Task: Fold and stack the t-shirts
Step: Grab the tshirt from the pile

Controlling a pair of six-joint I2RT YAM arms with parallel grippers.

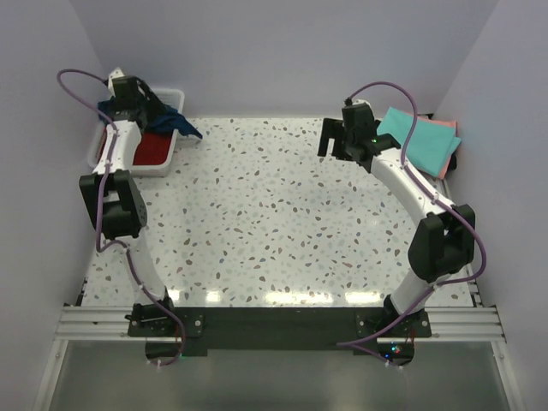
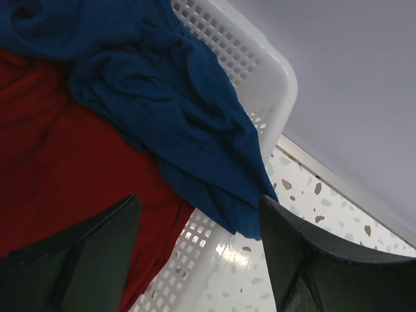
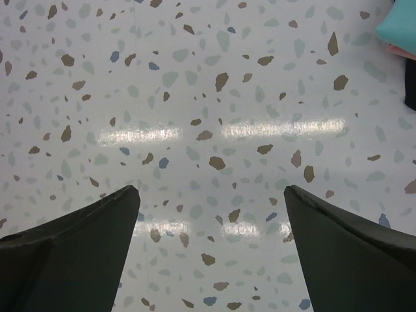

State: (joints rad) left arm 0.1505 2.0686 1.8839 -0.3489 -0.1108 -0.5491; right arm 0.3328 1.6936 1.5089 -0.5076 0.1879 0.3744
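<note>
1. The left gripper point(image 2: 198, 205) stood wide, its two dark fingers point(image 2: 84, 260) well apart and nothing pinched between them.
2. Just beyond those fingertips lay the navy blue t-shirt point(image 2: 169, 97), crumpled into loose folds (no print showed on the part in view). Whether the fingers touched the cloth could not be told.
3. One corner of that shirt hung out over the rim of the white basket point(image 2: 266, 71), down toward the table point(image 1: 257, 214).
4. The red t-shirt point(image 2: 65, 169) lay under and beside the navy one, inside the basket, and filled its nearer part.
5. In the overhead view the basket sat at the far left corner of the speckled table, close to the left wall. The left arm point(image 1: 116, 201) reached up from its base to hang over it.
6. The right gripper point(image 3: 211, 195) was likewise spread wide and empty, pointed down over bare speckled tabletop and touching nothing.
7. From above, that gripper hovered at the far right part of the table, near the two shirts there but apart from them.
8. The teal t-shirt point(image 1: 411, 137) lay flat as a neat rectangle on top of the salmon-pink t-shirt point(image 1: 447, 150) in the far right corner. The pink one showed along the right edge of the pile.
9. In the right wrist view only a corner of the teal cloth appeared at the upper right. A dark sliver point(image 3: 411, 84) sat below it, too cropped to tell what it was.
</note>
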